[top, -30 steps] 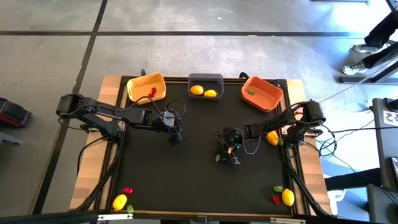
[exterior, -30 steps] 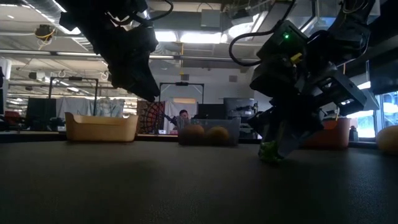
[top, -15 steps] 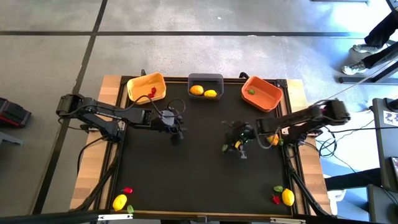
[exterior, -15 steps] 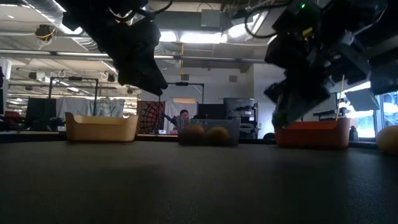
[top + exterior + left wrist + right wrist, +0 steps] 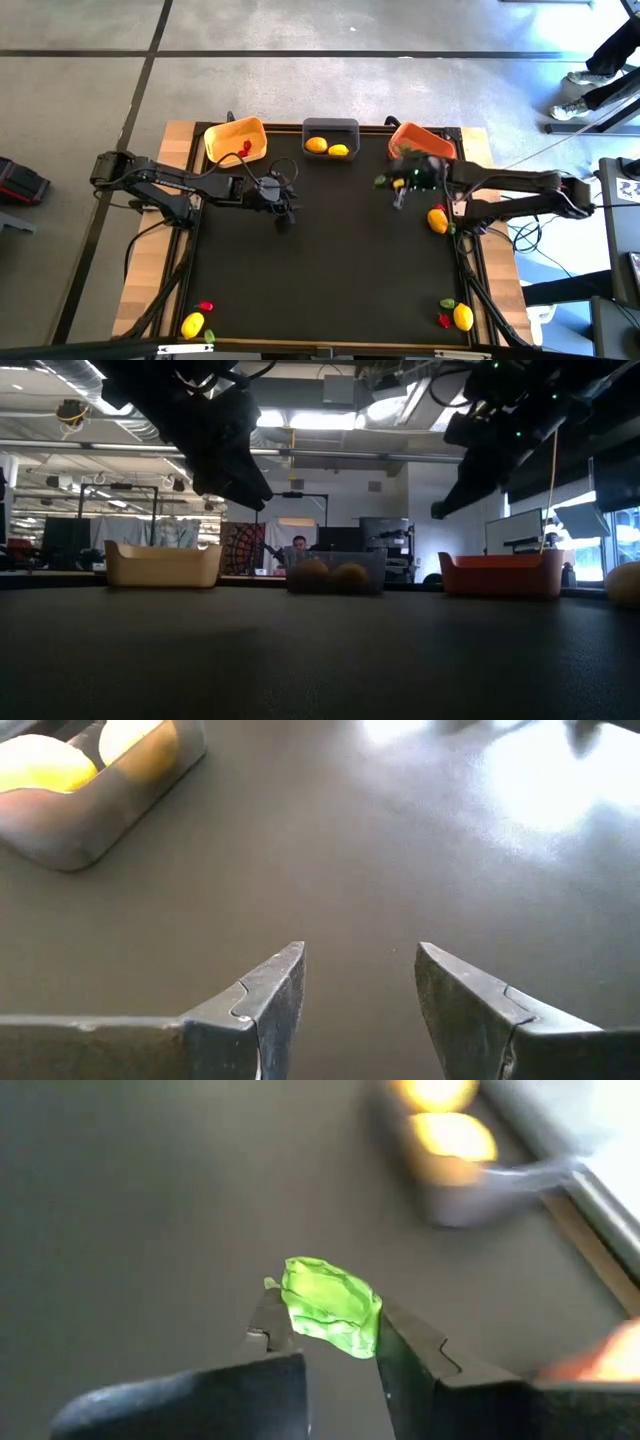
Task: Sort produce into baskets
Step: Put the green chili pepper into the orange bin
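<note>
From above: the right gripper (image 5: 400,186) is raised over the far right of the table (image 5: 320,260), just beside the orange basket (image 5: 428,152), with a small green piece (image 5: 381,181) showing at its tip. A red piece lies in the yellow-orange basket (image 5: 236,139), and two lemons sit in the dark grey basket (image 5: 331,130). The left gripper (image 5: 283,207) waits over bare table near the middle-left. One loose lemon (image 5: 437,220) lies under the right arm; more produce sits at both near corners.

At table height: all three baskets line the far edge, and both arms hang dark above the surface. The carried piece cannot be made out here.

Left wrist: the left gripper's fingers (image 5: 268,1010) stand apart over bare table with nothing between them; the grey basket with its lemons is near.

Right wrist: the right gripper's fingers (image 5: 270,1330) are clamped on the green piece (image 5: 330,1306), which is pinched across its middle and juts past the tips.

Handling: the piece looks like light, stiff, glossy plastic with a lumpy surface. A pinch across its broadest part, as here, should hold it. Its smooth skin could slip or twist if gripped near an end. It looks unlikely to break if dropped from low into a basket.
</note>
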Motion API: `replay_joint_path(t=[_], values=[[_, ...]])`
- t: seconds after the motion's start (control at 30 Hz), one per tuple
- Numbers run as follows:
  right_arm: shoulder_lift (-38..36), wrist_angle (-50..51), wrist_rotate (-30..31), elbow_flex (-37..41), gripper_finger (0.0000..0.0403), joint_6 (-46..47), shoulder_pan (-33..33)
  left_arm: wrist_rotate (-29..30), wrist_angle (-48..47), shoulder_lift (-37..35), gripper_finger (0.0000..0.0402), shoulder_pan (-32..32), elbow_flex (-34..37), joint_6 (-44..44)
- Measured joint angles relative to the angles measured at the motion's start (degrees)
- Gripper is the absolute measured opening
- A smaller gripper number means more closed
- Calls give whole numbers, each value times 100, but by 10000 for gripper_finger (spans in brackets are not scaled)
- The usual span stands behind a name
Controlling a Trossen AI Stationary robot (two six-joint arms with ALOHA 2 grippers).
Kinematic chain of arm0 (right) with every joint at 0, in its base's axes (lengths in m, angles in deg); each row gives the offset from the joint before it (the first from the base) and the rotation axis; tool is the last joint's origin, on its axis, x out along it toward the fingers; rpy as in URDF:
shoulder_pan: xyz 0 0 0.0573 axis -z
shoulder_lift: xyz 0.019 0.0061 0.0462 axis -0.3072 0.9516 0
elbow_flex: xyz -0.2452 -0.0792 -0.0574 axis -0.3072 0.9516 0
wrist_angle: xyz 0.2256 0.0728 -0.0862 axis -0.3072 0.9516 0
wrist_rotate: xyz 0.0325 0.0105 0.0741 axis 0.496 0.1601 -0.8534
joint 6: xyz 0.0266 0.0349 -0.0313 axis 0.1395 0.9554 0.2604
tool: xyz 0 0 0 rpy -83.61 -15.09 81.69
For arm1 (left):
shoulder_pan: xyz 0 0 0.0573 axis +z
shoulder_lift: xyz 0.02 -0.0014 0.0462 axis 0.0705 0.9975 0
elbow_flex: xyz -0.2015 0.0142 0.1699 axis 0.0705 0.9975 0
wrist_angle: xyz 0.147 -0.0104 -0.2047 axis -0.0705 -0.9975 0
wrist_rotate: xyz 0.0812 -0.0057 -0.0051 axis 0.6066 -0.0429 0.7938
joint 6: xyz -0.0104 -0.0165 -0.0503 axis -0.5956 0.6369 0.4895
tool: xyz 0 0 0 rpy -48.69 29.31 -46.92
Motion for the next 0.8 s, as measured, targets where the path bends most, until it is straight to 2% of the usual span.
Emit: replay_joint_path(t=[0.17, 0.47, 0.6, 0.8], values=[[-85, 69, 451, 0, 58, -4, 923, 7, -1, 0, 184, 0, 0, 0], [-67, 71, 392, -2, 58, 110, 2575, 39, -1, 0, 184, 0, 0, -341], [71, 47, -65, -7, 58, 241, 3214, 149, -1, 0, 184, 6, 0, -548], [679, -29, -600, -7, 58, 278, 3896, 215, -9, 0, 184, 87, 0, -906]])
